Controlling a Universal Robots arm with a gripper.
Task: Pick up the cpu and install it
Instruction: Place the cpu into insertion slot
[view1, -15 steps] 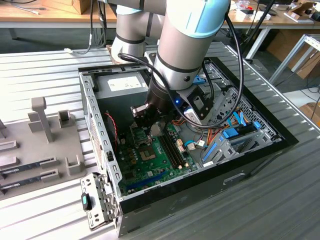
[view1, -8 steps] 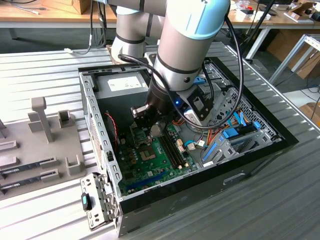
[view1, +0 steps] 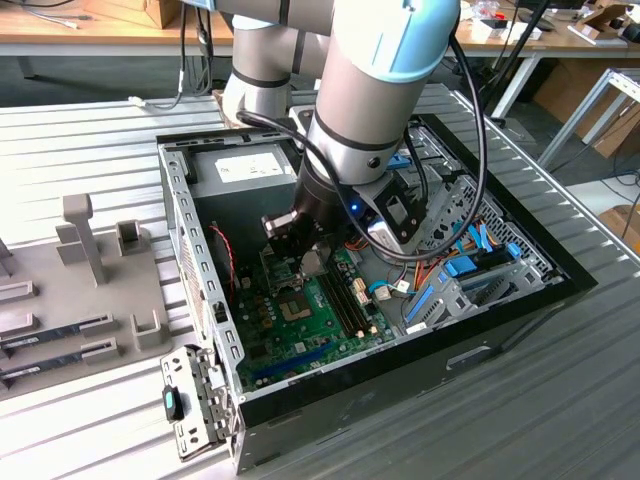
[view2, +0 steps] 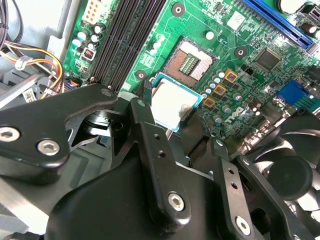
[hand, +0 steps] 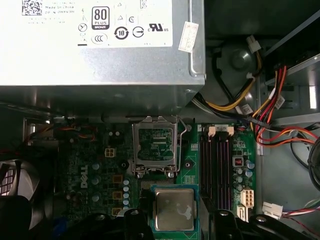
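Observation:
The cpu (view2: 172, 102) (hand: 173, 207) is a thin square chip with a silver-grey top and a green rim. My gripper (view2: 169, 111) (hand: 174, 216) is shut on it, one black finger on each of two opposite edges. It hangs a little above the green motherboard (view2: 220, 30), just beside the empty socket (view2: 190, 62) (hand: 155, 145), whose metal frame stands open. In the exterior view my gripper (view1: 303, 255) reaches down into the open computer case, just above the socket (view1: 294, 307).
A grey power supply (view1: 245, 165) (hand: 95, 45) fills the case's far end. Black memory slots (hand: 215, 165) (view2: 125, 40) run beside the socket. Coloured cables (hand: 260, 115) and a black fan (view2: 290, 170) lie close by. A grey tray of parts lies at the exterior view's left.

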